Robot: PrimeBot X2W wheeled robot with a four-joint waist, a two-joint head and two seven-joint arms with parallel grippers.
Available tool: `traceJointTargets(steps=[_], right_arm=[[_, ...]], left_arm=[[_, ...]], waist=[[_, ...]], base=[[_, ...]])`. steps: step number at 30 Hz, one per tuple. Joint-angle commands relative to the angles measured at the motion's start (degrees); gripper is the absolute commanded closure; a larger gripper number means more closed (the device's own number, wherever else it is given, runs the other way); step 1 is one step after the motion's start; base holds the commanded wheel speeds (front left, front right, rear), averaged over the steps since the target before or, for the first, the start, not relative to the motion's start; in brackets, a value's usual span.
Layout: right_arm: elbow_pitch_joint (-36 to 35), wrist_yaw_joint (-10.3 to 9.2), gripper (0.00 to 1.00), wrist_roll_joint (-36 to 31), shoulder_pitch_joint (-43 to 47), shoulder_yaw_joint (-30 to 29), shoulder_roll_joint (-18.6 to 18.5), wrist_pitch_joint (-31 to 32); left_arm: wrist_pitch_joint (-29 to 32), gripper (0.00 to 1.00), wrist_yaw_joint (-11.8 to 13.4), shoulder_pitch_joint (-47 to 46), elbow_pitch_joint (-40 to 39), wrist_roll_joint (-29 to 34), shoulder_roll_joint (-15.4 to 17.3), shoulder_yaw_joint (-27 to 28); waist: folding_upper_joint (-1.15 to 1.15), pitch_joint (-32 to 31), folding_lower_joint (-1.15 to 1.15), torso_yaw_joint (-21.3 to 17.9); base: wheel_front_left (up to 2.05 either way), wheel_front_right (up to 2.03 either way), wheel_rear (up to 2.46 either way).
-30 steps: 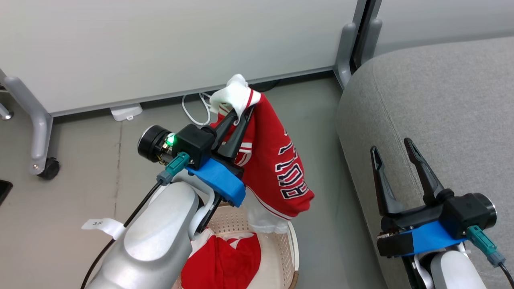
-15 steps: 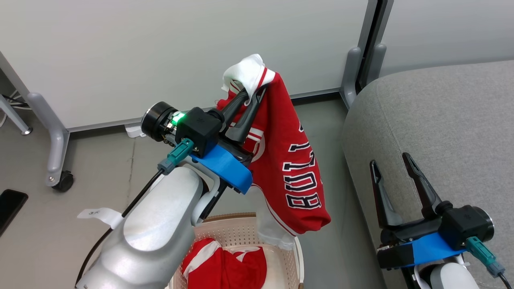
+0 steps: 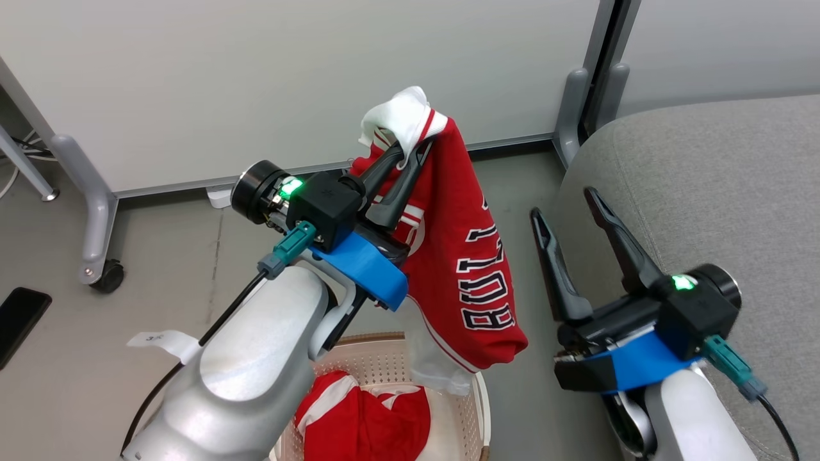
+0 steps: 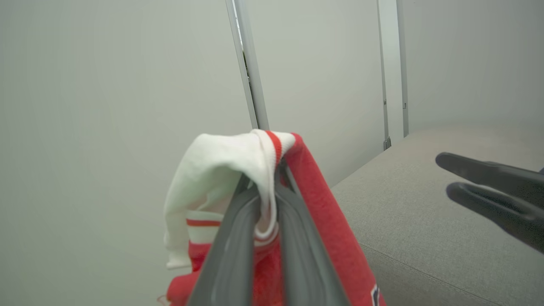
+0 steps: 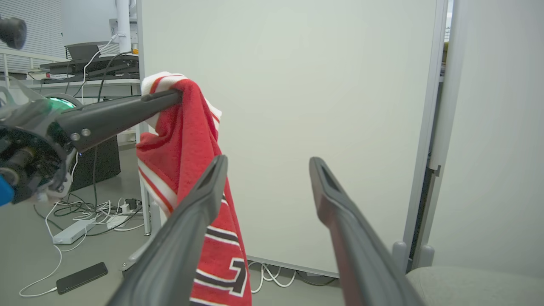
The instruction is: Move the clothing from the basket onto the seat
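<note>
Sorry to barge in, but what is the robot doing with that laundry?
The left gripper is shut on a red lettered garment, holding it up above the basket, beside the grey seat. A second red garment lies in the basket. The right gripper is open and empty, at the seat's edge near the hanging garment.

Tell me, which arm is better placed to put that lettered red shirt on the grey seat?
The left. The left fingers are shut on the lettered garment, holding it above the basket beside the seat. The right fingers are open and empty.
</note>
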Motion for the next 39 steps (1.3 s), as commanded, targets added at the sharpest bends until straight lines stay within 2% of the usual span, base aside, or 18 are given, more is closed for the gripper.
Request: traceJointTargets(steps=[1,8,17,25,26,27,28,39], right_arm=[[0.61,0.03,0.0,0.2,-1.74,1.0,-0.2,-0.22],[6.14,0.03,0.0,-0.5,-8.15,5.17,-0.28,-0.22],[17.02,0.03,0.0,-1.1,-13.88,7.91,-0.23,-0.22],[25.31,0.03,0.0,0.86,-17.09,11.45,-0.2,-0.23],[25.96,0.03,0.3,1.6,-17.24,11.73,-0.2,-0.22],[26.09,0.03,0.84,1.99,-17.62,11.91,-0.2,-0.22],[26.09,0.03,1.0,2.53,-17.79,12.12,-0.19,-0.22],[25.1,0.03,1.0,3.64,-16.97,12.74,-0.2,-0.22]], left_arm=[[0.08,1.0,0.43,-0.99,-0.18,0.04,-0.08,0.01],[-0.27,1.0,0.31,-1.8,0.08,0.3,-1.25,-0.9],[-0.72,1.0,0.37,-2.61,-0.22,0.55,-2.56,-1.64],[-0.89,1.0,0.1,-3.47,-0.27,0.59,-3.26,-2.4],[-0.93,1.0,0.08,-3.49,-0.29,0.58,-3.33,-2.46],[-0.95,1.0,0.09,-3.49,-0.29,0.56,-3.34,-2.49],[-0.98,1.0,0.06,-3.53,-0.27,0.54,-3.34,-2.5],[-1.04,1.0,0.16,-2.83,0.09,0.75,-3.36,-2.23]], waist=[[0.0,0.35,0.0,0.24],[0.0,1.18,0.0,1.07],[0.0,1.8,0.0,1.75],[0.0,2.37,0.0,2.34],[0.0,2.36,0.0,2.42],[0.0,2.36,0.0,2.47],[0.0,2.37,0.0,2.51],[0.0,1.95,0.0,2.35]], base=[[0.0,0.0,0.0],[0.0,0.0,0.0],[0.0,0.0,0.0],[0.0,0.0,0.0],[0.0,0.0,0.0],[0.0,0.0,0.0],[0.0,0.0,0.0],[0.0,0.0,0.0]])
